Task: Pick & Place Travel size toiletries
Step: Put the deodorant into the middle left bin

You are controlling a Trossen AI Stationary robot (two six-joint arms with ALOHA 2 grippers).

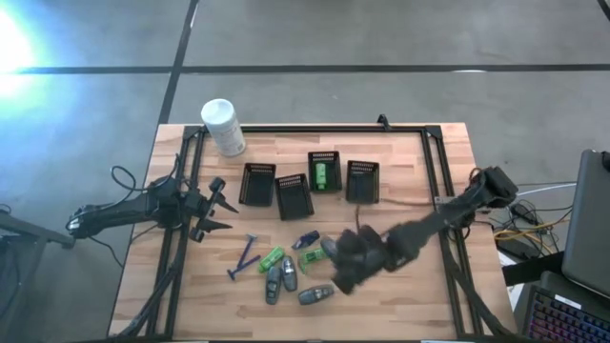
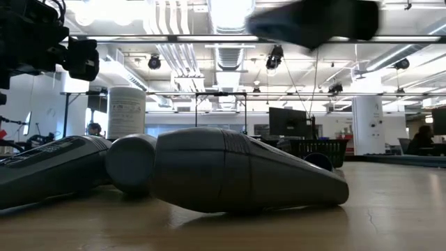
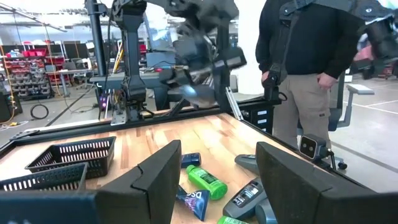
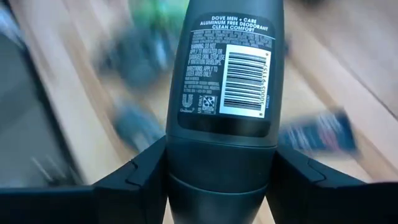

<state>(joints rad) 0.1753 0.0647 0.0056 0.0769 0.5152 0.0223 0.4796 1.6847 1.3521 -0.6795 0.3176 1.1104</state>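
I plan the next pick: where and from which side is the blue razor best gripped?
Grip the blue razor at mid-handle, probably coming straight down from above and closing across its thin width: it lies flat and diagonal, apart from the green bottle.

In the right wrist view the grey deodorant bottle (image 4: 225, 93) hides much of the table, and the items around it smear into blur. From above, the right gripper (image 1: 345, 272) is a dark smudge. The low view cuts off a grey deodorant bottle (image 2: 49, 167) at its edge.
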